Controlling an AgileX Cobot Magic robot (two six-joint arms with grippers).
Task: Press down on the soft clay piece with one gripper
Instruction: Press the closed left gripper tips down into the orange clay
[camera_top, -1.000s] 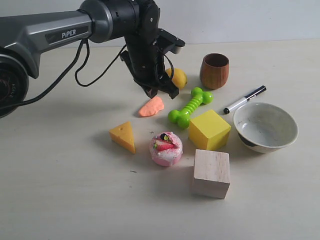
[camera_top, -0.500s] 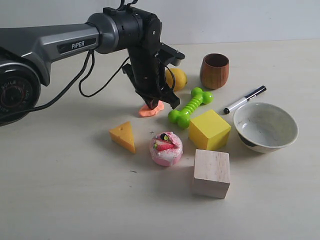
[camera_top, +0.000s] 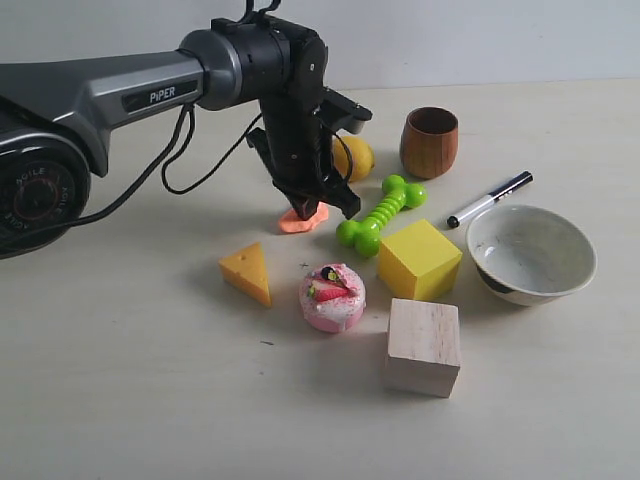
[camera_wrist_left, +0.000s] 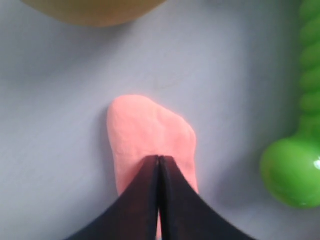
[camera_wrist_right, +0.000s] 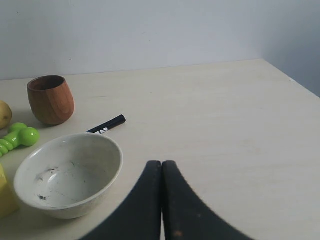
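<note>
Left gripper (camera_wrist_left: 159, 161) clenched on nothing, its tips touching the soft clay piece (camera_wrist_left: 145, 132) lying directly beneath

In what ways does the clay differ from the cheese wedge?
The clay is salmon-orange; the cheese is yellow-orange. The clay is a flat irregular lump; the cheese is a sharp-edged wedge. The shut left gripper meets the clay; nothing touches the cheese. Both are small and lie on the table.
</note>
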